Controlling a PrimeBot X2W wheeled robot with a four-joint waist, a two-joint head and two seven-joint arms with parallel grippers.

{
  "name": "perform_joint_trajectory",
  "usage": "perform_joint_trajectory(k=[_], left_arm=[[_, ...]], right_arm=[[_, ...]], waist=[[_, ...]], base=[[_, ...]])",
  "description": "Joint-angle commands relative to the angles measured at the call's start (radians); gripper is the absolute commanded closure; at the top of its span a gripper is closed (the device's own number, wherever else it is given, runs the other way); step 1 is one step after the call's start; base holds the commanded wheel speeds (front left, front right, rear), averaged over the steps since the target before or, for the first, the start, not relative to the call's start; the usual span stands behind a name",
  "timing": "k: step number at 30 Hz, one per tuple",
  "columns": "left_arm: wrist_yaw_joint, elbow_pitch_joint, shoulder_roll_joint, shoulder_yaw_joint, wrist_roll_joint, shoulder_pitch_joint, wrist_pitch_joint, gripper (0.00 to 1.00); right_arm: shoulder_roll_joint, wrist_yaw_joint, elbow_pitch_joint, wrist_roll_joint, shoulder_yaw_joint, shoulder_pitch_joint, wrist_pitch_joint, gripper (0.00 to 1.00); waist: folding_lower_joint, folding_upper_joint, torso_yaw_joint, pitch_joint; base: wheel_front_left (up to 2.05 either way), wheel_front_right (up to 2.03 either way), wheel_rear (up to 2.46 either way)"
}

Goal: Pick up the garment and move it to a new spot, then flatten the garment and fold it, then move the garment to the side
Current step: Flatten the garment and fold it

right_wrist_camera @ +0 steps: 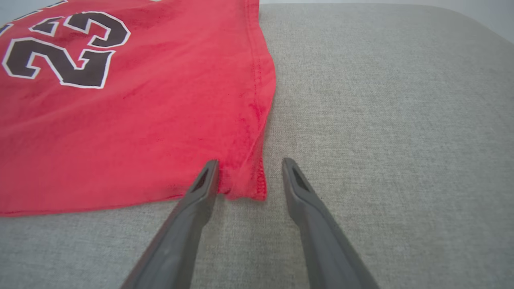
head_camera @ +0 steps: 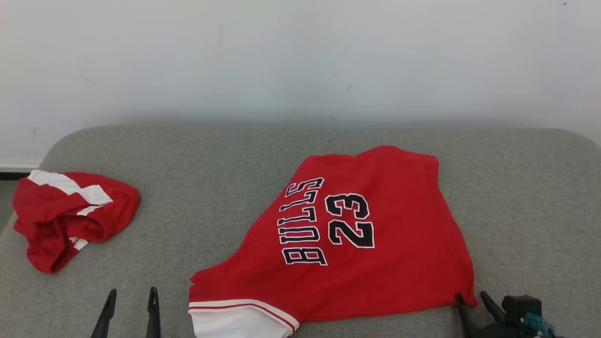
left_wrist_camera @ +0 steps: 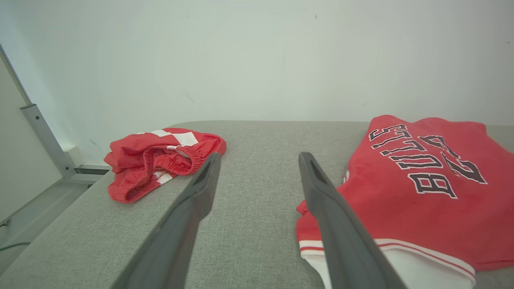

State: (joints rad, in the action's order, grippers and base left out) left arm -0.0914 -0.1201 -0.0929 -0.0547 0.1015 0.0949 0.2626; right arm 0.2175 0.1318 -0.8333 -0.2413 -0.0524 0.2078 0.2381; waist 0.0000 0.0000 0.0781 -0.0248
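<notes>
Red knit jersey (head_camera: 399,267), "BULLS 23" in black w/ white outline, lies spread flat, centre-right on grey woven-fabric padded surface (head_camera: 211,178). White-trimmed part is at the near edge. R pincer (right_wrist_camera: 249,162): fingers spread, jersey's near-right hem corner between tips, one fingertip touching cloth, no pinch. L pincer (head_camera: 132,291): spread, over bare surface just left of white trim. Crumpled red shorts w/ white stripes (head_camera: 70,216): far left, well apart. Pale wall (head_camera: 300,56) behind.
</notes>
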Motion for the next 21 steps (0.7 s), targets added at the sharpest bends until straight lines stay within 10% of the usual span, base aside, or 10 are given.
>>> perform_joint_trajectory(k=[1,20,21], left_arm=[[0.003,0.000,0.003,0.001,0.006,0.001,0.003,0.00],[0.005,-0.002,0.014,0.000,0.028,0.023,0.003,0.00],[0.004,-0.005,0.014,0.002,0.029,0.025,0.003,0.00]], right_arm=[[0.003,-0.002,-0.010,0.013,0.009,0.017,0.008,1.00],[0.097,-0.002,0.262,-0.179,-0.008,-0.125,0.024,1.00],[0.103,-0.002,0.264,-0.181,-0.017,-0.128,0.023,0.73]], waist=[[0.0000,0.0000,0.002,0.001],[0.0000,0.0000,-0.023,0.007],[0.0000,0.0000,-0.024,0.008]], base=[[0.00,0.00,0.00],[0.00,0.00,0.00],[0.00,0.00,0.00]])
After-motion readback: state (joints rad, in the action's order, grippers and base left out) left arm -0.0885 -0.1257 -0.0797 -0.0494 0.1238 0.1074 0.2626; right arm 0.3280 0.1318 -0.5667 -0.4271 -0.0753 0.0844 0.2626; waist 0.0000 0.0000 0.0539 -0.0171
